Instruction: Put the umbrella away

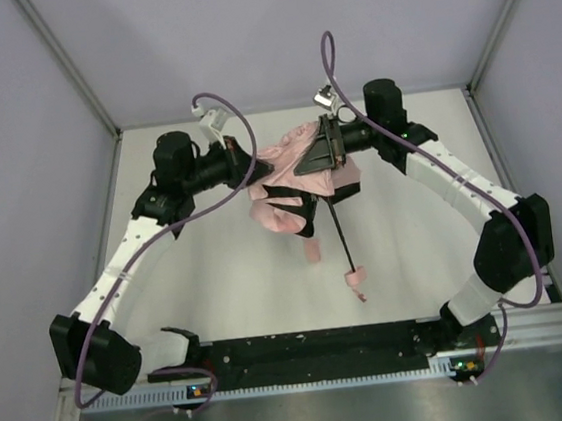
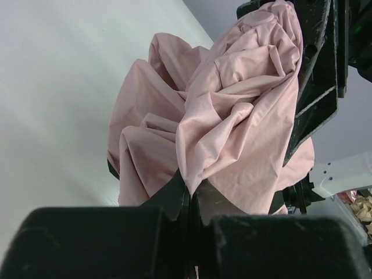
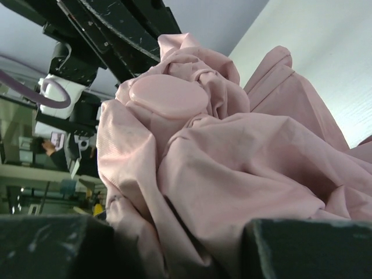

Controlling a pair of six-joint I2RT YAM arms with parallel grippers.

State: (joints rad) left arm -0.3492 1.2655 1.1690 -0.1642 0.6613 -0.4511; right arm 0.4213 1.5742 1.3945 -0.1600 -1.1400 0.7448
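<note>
**Both hands at the canopy, umbrella lifted and half gathered**

The umbrella (image 1: 284, 195) hangs over the far middle of the worktop (image 1: 217, 267), held up between the two arms. Its pale pink canopy is crumpled into a loose bundle. Its black shaft (image 1: 342, 234) points toward the near edge and ends in the small pink handle (image 1: 357, 281), which lies low near the worktop.

The left hand (image 2: 189, 200) is pinched narrow on a fold of fabric at the lower edge of the bundle. This grip probably keeps the loose cloth from spilling open.

The right hand (image 3: 180, 250) is nearly shut, with one finger on each side of the bunched cloth. The round pink cap (image 3: 168, 96) at the canopy's crown sits just ahead of it. I cannot tell whether these fingers press on the fabric or merely straddle it. Such a narrow stance suits holding bunched folds of the canopy rather than corralling its bulk.

Folds billow on both sides, so the cloth does not look tidy enough to stow. The next step is likely to gather it closer to the shaft. Soft fabric like this may slip out of a narrow pinch.
</note>
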